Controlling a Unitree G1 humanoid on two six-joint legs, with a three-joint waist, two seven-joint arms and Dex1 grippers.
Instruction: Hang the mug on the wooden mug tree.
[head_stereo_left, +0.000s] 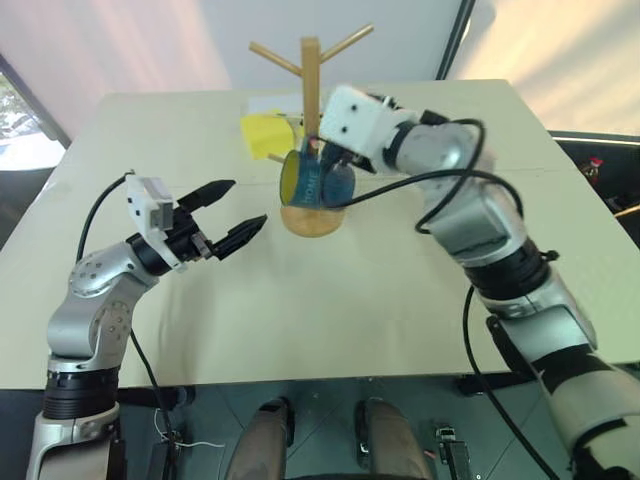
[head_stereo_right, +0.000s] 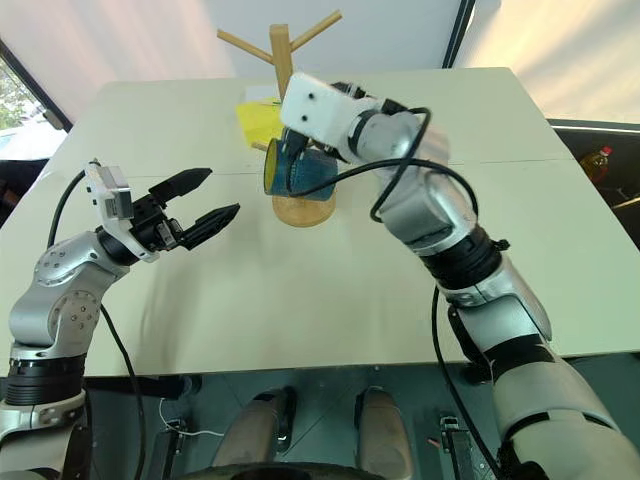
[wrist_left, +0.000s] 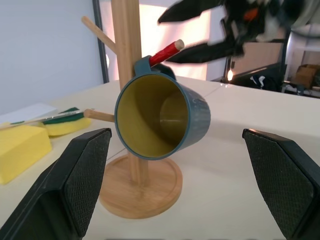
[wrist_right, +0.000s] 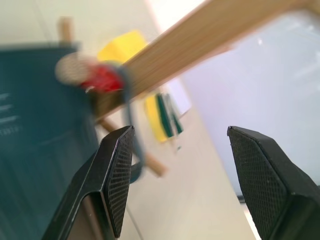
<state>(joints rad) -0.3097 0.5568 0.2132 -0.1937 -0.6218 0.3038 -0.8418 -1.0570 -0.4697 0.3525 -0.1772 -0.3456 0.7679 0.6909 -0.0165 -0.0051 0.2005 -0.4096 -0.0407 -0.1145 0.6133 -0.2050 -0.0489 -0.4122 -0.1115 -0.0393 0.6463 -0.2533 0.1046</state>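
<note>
Mug hanging by its handle on a red-tipped peg of the wooden mug tree, mouth tipped toward the left gripper.

It looks like thin-walled plastic: rigid, light for its size and not easily broken, so the handle or a pinch across the rim wall would be the safest hold. The right gripper sits just beside the handle with fingers parted and nothing between them. The left gripper's fingers are spread wide and empty, well apart from the mug, above the desk. A yellow sponge lies behind the tree.
</note>
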